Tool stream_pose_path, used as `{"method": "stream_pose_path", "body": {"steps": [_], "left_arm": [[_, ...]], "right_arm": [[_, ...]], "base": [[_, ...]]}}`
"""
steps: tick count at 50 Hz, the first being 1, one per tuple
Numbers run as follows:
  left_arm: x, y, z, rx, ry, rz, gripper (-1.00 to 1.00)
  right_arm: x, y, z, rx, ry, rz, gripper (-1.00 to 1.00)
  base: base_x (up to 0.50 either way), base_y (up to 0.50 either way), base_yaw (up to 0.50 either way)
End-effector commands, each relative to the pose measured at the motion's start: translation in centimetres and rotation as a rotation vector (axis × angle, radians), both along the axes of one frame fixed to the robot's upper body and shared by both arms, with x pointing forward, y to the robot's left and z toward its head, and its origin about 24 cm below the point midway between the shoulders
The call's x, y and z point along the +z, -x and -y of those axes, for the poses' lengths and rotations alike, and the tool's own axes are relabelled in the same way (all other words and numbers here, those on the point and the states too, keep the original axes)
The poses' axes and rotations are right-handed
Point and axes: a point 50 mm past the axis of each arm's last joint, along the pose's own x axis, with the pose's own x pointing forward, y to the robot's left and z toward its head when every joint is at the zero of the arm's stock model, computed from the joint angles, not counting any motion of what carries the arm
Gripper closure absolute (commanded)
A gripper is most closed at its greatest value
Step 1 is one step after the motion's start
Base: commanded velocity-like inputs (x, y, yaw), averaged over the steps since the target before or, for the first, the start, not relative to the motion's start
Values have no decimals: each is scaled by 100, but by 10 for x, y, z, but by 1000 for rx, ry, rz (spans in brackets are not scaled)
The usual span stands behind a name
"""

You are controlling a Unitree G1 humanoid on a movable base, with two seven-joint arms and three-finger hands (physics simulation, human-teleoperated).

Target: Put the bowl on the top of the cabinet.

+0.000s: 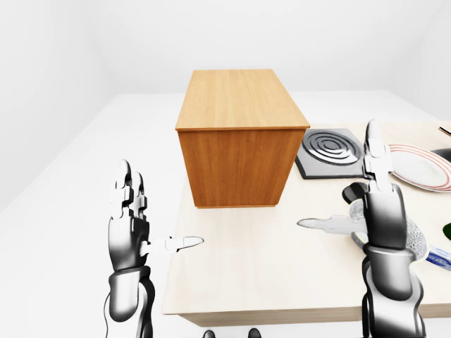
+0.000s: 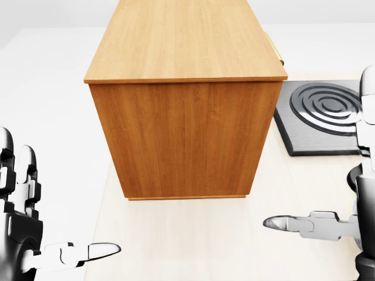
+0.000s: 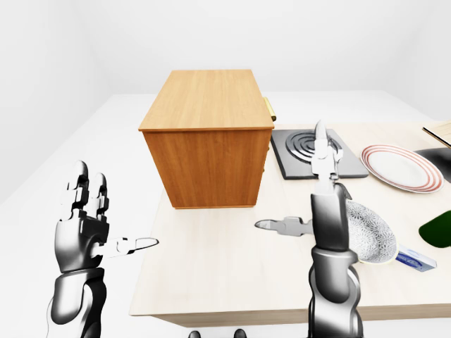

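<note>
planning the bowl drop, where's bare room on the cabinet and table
The cabinet top is fully bare. The table is bare between the cabinet's near side and the table's bottom edge, left of the right hand. It is crowded on the right: bowl, stove plate, striped plate.

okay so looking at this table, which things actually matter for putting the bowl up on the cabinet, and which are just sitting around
For the job:
- bowl, partly hidden behind the right hand
- cabinet, its top bare
- right hand, open, holding nothing

Just lying about:
- round-ringed burner plate
- red-rimmed plate
- dark green thing at the right edge
- small blue item
</note>
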Motion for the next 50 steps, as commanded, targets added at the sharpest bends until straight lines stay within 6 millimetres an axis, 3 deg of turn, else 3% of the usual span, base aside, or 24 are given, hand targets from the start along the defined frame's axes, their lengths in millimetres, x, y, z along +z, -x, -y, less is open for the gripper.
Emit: {"method": "stream_pose_path", "body": {"steps": [1,10,20,50], "left_arm": [[-1,0,0,9,-4,-3,-100],[-1,0,1,8,-7,-5,-100],[0,-1,0,14,-7,-1,-100],[-2,-3,0,19,-9,-9,-100]], "right_arm": [[-6,-1,36,-140,201,-130,-100],[-21,4,61,-223,336,-327,-100],[-33,15,85,-279,360,-470,-100],[-91,25,119,-381,339,-765,-100]], "base": [[0,0,0],[0,0,0],[0,0,0],[0,0,0]]}}
